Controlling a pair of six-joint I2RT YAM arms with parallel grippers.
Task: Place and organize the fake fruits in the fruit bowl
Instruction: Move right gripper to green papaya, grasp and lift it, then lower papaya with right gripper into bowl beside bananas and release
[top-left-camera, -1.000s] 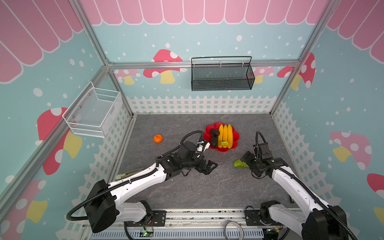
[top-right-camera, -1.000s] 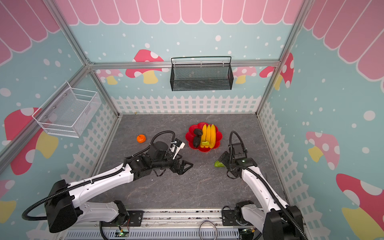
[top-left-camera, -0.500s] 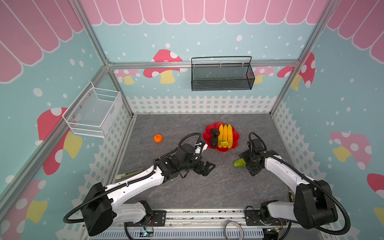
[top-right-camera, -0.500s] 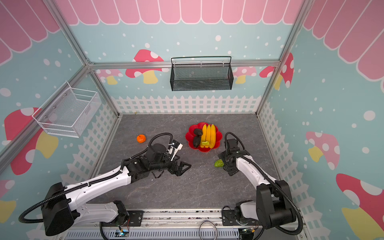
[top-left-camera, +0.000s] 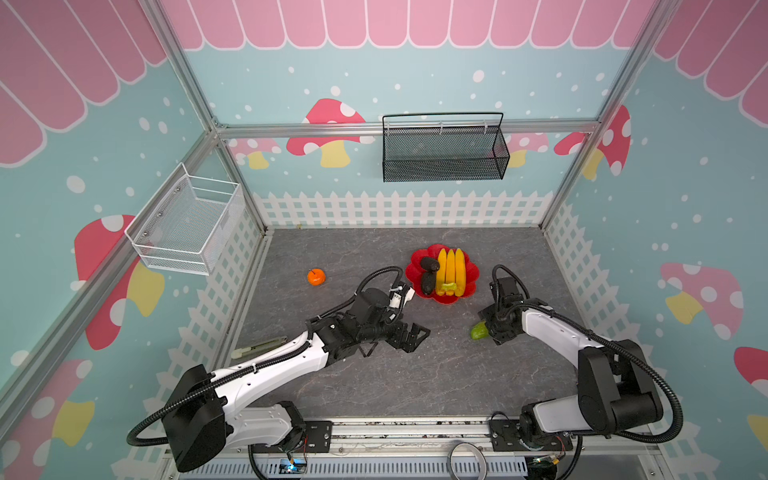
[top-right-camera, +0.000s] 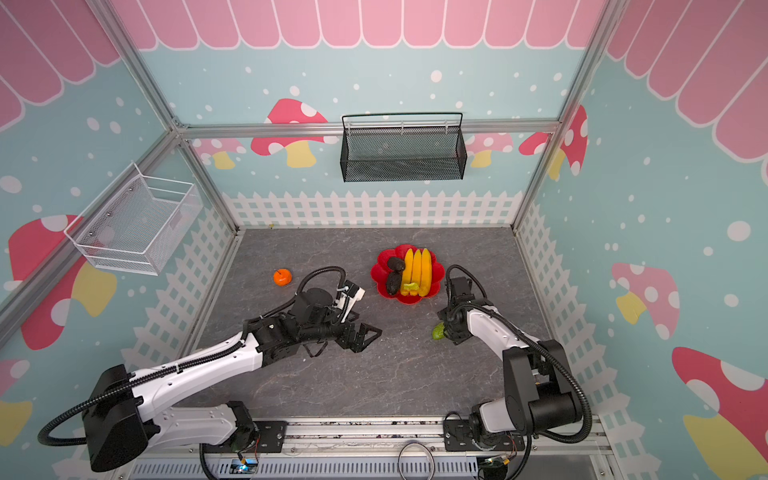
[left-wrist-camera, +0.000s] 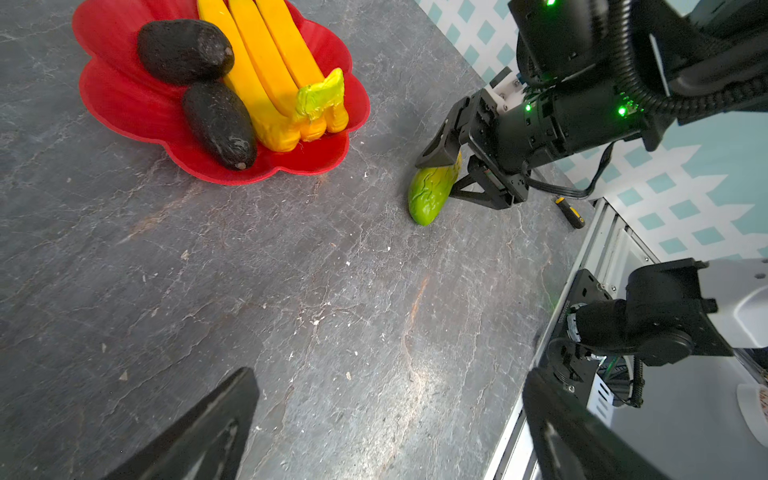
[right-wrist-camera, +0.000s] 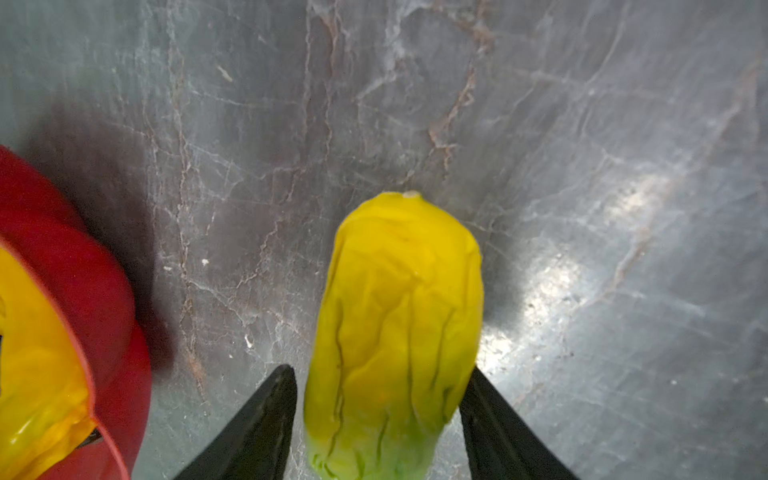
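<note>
Both top views: left tool (top-left-camera: 417, 338) spread wide, empty, above the desk (top-left-camera: 415, 395). Right tool (top-left-camera: 488, 328) is down at the yellow-green item (top-left-camera: 478, 331), on the desk near the fruit bowl (top-left-camera: 415, 266). Bananas (top-left-camera: 451, 270) and avocados (top-left-camera: 428, 282) in the bowl; orange (top-right-camera: 282, 276) well apart.
Left wrist: right tool straddles the yellow-green item (left-wrist-camera: 430, 195).
Right wrist: jaws flank the yellow-green item (right-wrist-camera: 399, 324); can't tell if clamped.

My left gripper (left-wrist-camera: 388, 374) hangs wide open over the tabletop (left-wrist-camera: 291, 270). Just ahead of it, my right gripper (left-wrist-camera: 451, 174) straddles the yellow-green item (left-wrist-camera: 430, 195), with the fruit bowl (left-wrist-camera: 124, 120) near that.
</note>
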